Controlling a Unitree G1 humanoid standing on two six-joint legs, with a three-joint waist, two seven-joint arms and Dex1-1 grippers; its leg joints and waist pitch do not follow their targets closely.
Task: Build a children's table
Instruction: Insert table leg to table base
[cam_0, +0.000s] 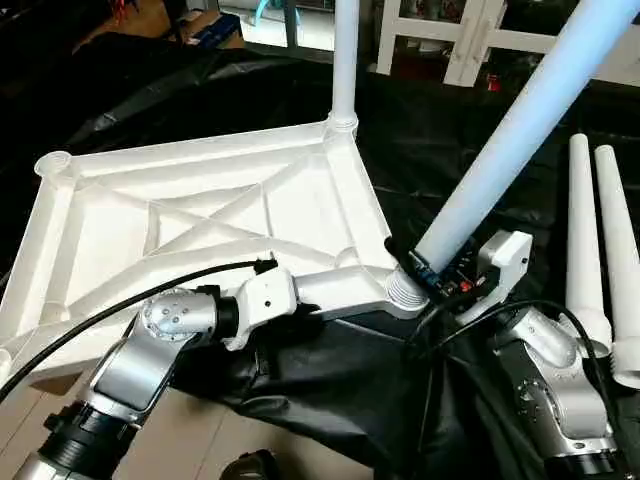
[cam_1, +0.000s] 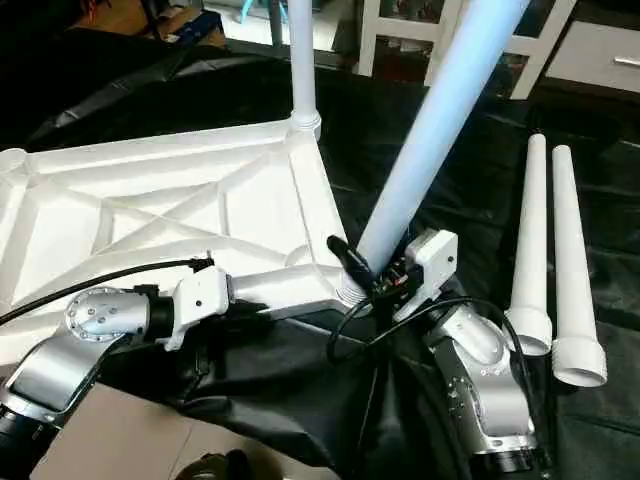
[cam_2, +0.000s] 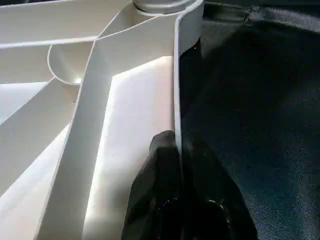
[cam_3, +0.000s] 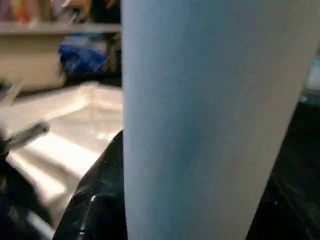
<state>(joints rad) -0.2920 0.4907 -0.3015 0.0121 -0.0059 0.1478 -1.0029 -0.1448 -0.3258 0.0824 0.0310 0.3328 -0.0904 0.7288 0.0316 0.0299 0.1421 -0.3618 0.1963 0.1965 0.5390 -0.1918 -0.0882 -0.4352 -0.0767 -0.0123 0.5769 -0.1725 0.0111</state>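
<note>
The children's table's white tabletop (cam_0: 300, 200) lies upside down, its X-ribbed underside facing up. One white tube leg (cam_0: 344, 60) stands upright in the far right corner socket. My left gripper (cam_2: 177, 143) is shut on the tabletop's near rim, one black finger on each side of the thin wall. My right gripper (cam_0: 432, 264) is shut on a second leg (cam_0: 510, 130). That leg leans up to the right, with its threaded end at the near right corner socket (cam_0: 403, 291). The far left socket (cam_0: 53, 163) holds nothing.
Two more white legs (cam_0: 582, 230) (cam_0: 622, 260) lie side by side on the black drape (cam_0: 330, 390) at the right. White furniture (cam_0: 470, 40) stands behind the table. A black cable (cam_0: 120, 300) runs over my left forearm. Light wooden floor (cam_0: 210, 440) shows at the near edge.
</note>
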